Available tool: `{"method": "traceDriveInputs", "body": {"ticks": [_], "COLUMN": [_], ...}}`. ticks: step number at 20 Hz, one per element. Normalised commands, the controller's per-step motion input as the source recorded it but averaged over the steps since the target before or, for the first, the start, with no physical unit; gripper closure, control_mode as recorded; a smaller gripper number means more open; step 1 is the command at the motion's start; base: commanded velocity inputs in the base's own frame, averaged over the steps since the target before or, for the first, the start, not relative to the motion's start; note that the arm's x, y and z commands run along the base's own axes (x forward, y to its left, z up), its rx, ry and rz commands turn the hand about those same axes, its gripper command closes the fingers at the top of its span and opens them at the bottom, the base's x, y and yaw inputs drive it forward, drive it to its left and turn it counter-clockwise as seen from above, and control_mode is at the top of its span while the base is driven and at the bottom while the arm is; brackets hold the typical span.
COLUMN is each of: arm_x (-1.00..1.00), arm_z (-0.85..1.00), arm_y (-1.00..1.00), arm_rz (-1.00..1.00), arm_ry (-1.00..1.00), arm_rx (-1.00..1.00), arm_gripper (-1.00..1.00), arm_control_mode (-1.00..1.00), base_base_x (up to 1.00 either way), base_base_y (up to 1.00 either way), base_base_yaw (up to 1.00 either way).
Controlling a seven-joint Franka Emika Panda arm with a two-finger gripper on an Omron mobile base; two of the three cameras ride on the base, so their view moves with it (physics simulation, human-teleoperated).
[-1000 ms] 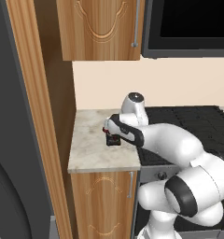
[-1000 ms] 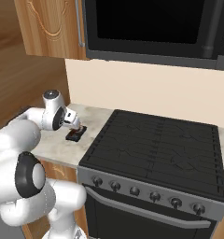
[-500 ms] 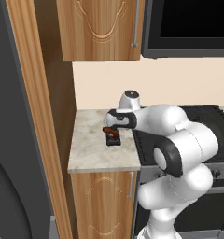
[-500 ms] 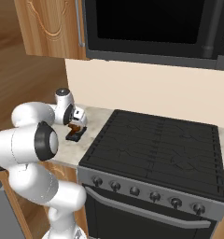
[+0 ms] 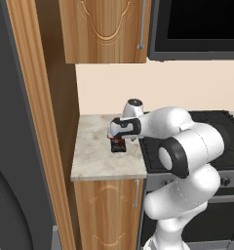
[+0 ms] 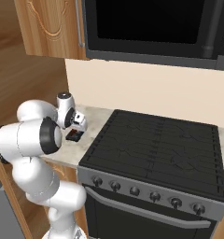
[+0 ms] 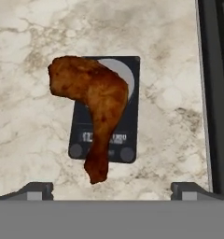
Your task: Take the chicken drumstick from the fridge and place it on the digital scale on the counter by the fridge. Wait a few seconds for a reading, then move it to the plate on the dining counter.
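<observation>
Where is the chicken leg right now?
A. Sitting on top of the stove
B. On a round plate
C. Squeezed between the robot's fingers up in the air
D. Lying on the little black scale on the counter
D. In the hand view the chicken drumstick lies across the digital scale on the marbled counter, with the gripper open, its fingertips wide apart on either side.

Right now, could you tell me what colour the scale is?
Black, with a pale round disc; the scale shows best in the hand view.
</observation>
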Motion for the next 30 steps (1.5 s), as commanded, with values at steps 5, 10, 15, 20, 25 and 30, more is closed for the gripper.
{"method": "traceDriveInputs", "body": {"ticks": [5,10,15,20,25,30], "arm_x": [0.04,0.34,0.48,0.08,-0.23,-0.26], "arm_z": [-0.46,-0.02,0.0,0.0,-0.07,-0.07], "arm_y": [0.27,0.13,-0.05,-0.11,-0.07,-0.1], "arm_rz": [-0.03,-0.1,-0.07,-0.01,0.0,0.0], "arm_ry": [0.0,0.0,0.03,0.02,0.01,0.0], "arm_rx": [-0.01,-0.01,0.0,0.0,0.0,0.0], "arm_gripper": [-1.0,-1.0,-1.0,-1.0,-1.0,-1.0], "arm_control_mode": [-1.0,-1.0,-1.0,-1.0,-1.0,-1.0], "base_base_x": [0.0,0.0,0.0,0.0,0.0,0.0], "base_base_y": [0.0,0.0,0.0,0.0,0.0,0.0], "base_base_yaw": [0.0,0.0,0.0,0.0,0.0,0.0]}}
